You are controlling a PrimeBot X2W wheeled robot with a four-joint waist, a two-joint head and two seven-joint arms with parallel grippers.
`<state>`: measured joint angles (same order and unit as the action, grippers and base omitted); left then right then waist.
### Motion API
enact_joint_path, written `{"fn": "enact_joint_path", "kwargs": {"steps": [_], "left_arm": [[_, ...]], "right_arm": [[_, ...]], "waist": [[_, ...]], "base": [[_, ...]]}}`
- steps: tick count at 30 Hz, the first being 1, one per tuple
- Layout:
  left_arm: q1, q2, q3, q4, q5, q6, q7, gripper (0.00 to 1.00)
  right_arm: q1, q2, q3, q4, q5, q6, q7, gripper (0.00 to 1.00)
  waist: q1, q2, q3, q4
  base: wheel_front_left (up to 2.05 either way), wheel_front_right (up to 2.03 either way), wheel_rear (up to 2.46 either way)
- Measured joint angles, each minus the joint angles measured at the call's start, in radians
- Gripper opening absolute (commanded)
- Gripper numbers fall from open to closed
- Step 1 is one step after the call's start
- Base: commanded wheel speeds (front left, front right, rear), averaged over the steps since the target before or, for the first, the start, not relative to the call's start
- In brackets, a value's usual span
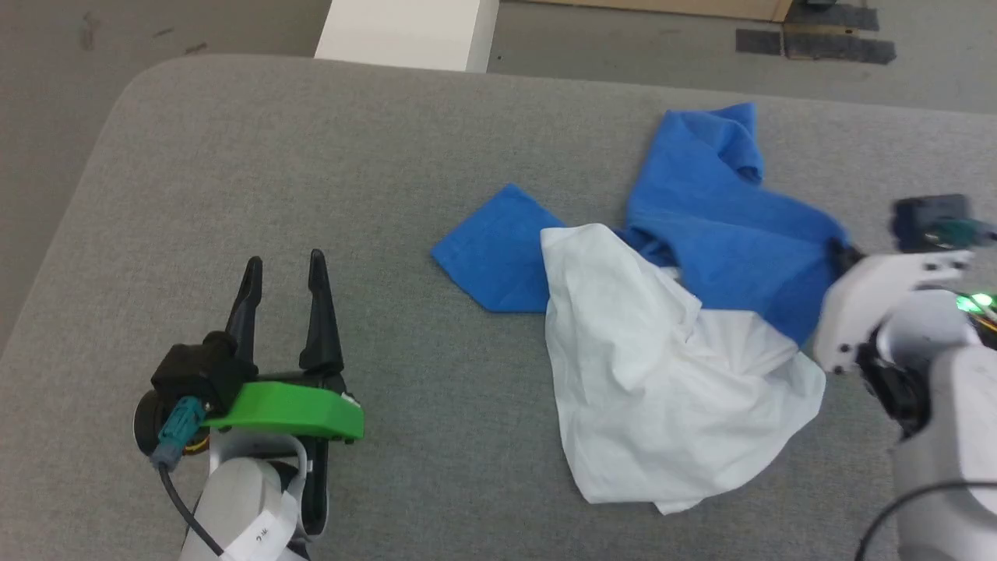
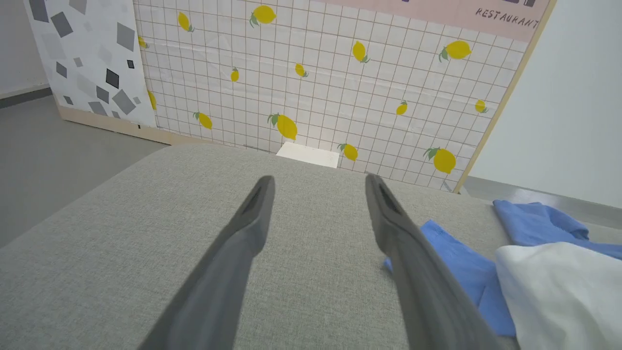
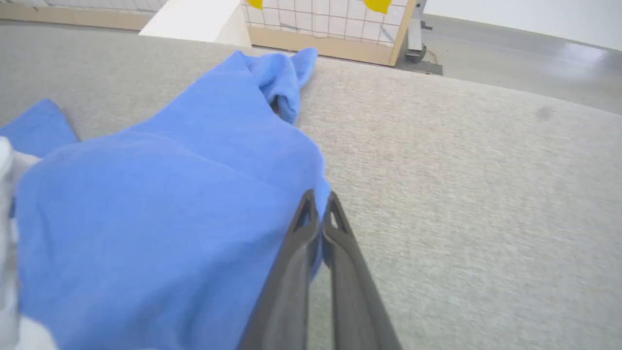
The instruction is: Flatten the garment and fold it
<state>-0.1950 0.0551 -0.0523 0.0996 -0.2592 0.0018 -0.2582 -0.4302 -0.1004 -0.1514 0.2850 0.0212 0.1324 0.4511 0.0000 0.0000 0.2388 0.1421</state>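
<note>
Grey cushion [image 1: 234, 156] bears the garment [image 1: 662, 351], blue edge seemingly pinched in right claw [image 3: 319, 197].

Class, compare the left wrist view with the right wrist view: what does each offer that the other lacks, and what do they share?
Left wrist view, not the right: the left gripper with fingers spread open over the bare grey table, a panel of grey shapes, and RESTAURANT lettering.
Right wrist view, not the left: the right gripper, fingers shut on the blue edge of the garment.
Both: the garment, the grey table, the lemon-patterned panel and a white block.
</note>
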Motion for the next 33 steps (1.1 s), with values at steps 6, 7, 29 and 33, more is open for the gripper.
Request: {"fn": "enact_joint_path", "kwargs": {"steps": [6, 7, 29, 33], "left_arm": [[0.040, -0.001, 0.011, 0.010, 0.005, -0.006, 0.000, 1.00], [0.047, -0.002, 0.012, 0.010, 0.005, -0.008, 0.000, 1.00], [0.066, -0.002, -0.053, 0.108, 0.045, -0.058, 0.000, 1.00], [-0.046, -0.002, -0.109, 0.220, 0.071, -0.072, 0.084, 1.00]], "right_arm": [[0.167, 0.042, -0.229, -0.195, -0.010, 0.000, -0.123, 0.00], [0.197, 0.046, -0.280, -0.222, -0.009, 0.000, -0.131, 0.00], [0.436, 0.049, -0.338, -0.267, 0.056, 0.000, -0.359, 1.00], [0.436, 0.050, -0.208, -0.270, 0.087, 0.000, -0.453, 1.00]], "waist": [[0.0000, 0.0000, -0.056, -0.041], [0.0000, 0.0000, -0.067, -0.050], [0.0000, 0.0000, -0.129, -0.217], [0.0000, 0.0000, -0.100, -0.243]], "base": [[0.00, 0.00, 0.00], [0.00, 0.00, 0.00], [0.00, 0.00, 0.00], [0.00, 0.00, 0.00]]}}
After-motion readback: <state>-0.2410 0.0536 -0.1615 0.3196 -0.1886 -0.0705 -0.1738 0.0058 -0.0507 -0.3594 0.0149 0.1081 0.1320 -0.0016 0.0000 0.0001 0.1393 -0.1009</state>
